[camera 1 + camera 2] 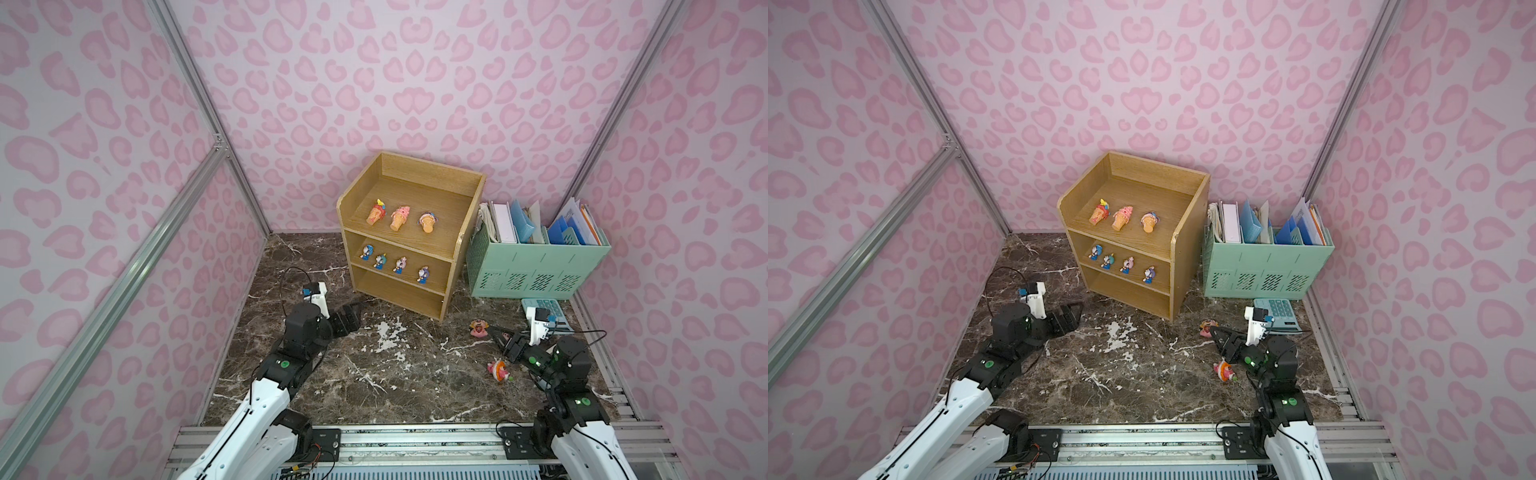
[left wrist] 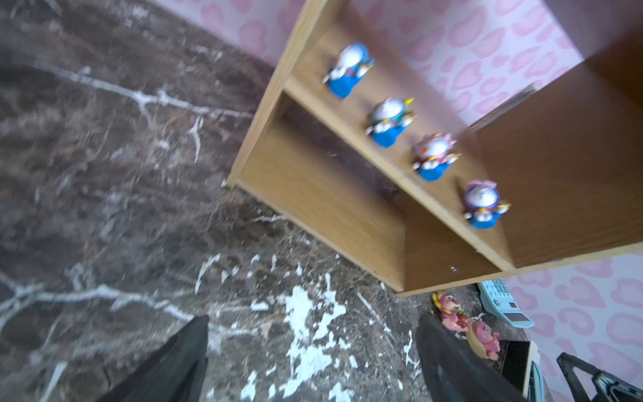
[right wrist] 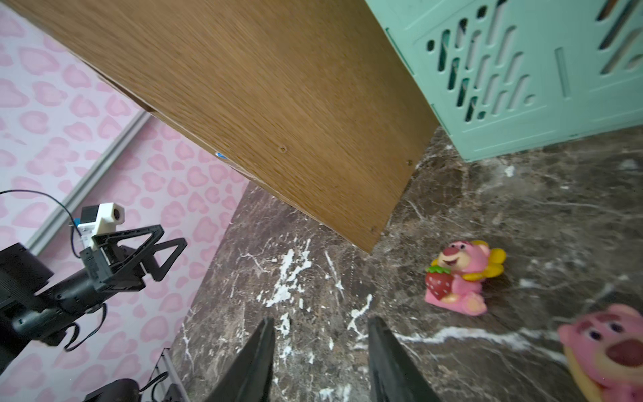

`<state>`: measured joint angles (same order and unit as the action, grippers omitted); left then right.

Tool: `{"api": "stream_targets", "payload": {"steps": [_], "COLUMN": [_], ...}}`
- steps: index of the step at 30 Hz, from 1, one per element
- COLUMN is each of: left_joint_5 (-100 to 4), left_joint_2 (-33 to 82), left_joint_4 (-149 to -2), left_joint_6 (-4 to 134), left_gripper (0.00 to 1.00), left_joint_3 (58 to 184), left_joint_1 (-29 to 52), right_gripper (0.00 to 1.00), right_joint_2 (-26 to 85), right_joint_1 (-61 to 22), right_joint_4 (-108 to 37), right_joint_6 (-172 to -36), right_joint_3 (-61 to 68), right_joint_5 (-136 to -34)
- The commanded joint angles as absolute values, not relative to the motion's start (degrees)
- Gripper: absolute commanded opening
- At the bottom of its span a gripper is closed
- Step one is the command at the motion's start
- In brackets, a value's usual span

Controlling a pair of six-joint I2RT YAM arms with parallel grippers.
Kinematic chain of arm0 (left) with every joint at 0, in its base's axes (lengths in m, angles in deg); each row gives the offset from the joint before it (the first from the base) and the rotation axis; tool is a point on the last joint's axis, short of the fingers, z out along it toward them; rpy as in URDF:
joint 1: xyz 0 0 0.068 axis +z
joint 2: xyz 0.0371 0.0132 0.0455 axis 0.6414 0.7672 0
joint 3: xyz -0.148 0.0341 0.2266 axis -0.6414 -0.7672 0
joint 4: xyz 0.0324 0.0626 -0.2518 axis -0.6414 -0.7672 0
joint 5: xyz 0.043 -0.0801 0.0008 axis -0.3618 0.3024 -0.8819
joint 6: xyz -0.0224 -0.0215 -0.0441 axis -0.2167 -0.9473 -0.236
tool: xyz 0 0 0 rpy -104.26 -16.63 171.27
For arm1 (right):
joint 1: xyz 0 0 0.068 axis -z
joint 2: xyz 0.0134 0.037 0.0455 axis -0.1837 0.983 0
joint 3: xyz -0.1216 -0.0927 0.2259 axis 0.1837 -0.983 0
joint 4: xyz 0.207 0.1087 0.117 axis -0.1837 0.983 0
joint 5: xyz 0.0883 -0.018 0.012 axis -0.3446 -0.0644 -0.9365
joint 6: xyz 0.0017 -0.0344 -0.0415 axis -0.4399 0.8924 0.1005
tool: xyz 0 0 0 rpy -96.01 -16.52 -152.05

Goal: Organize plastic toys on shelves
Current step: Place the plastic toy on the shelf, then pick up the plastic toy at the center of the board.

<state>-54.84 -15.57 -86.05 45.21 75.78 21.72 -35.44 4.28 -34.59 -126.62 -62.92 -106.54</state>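
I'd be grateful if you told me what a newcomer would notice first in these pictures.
The light wooden shelves against the pink-patterned back wall draw the eye, with three orange ice-cream cone toys in a row on the top tier and four blue-white figurines lined up on the middle one. Two pink bear toys sit loose on the dark marble table in front of the shelves, to the right, not yet shelved.

The left end effector (image 1: 354, 314) and right end effector (image 1: 495, 332) are matte black, their fingers (image 3: 132, 231) open triangular frames. Just behind each sits a white camera bracket (image 1: 316, 293) with a blue tab and a thin black looping cable (image 1: 293, 268). Farther back come black joint housings (image 1: 303, 322) with round green dots (image 1: 284, 364), then white arm shells (image 1: 257, 411).
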Motion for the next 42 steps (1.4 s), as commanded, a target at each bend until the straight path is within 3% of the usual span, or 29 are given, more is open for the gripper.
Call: {"api": "stream_targets", "payload": {"steps": [1, 9, 15, 28, 33, 42], "left_joint_5": [-54.89, -53.07, -50.51, -50.50, -50.69, -49.92], "left_joint_2": [-17.02, -13.82, -11.38, -15.55, -18.41, -21.09], "left_joint_4": [-88.86, -84.05, -81.19, -84.62, -86.46, -87.42], "left_joint_6": [41.21, 40.13, 40.64, 42.13, 41.86, 40.85], "left_gripper": [0.95, 0.96, 0.97, 0.97, 0.97, 0.97], "left_joint_3": [71.45, 66.47, 65.90, 66.96, 67.47, 67.49], "left_joint_1": [22.59, 22.56, 22.61, 22.63, 22.59, 22.54], "right_gripper": [0.47, 0.48, 0.55, 0.65, 0.64, 0.51], "right_joint_2": [-33.61, -18.47, -6.83, 11.67, 16.20, 19.10], "right_joint_1": [3.00, -5.67, -5.89, -11.03, -11.04, -11.65], "right_joint_4": [-33.00, -34.72, -34.72, -34.73, -36.05, -36.84], "right_joint_6": [-122.82, -121.07, -120.18, -121.23, -120.71, -119.33], "right_joint_3": [-63.14, -59.14, -53.65, -46.09, -44.51, -43.77], "right_joint_5": [-101.05, -87.34, -79.74, -74.69, -73.33, -74.44]}}
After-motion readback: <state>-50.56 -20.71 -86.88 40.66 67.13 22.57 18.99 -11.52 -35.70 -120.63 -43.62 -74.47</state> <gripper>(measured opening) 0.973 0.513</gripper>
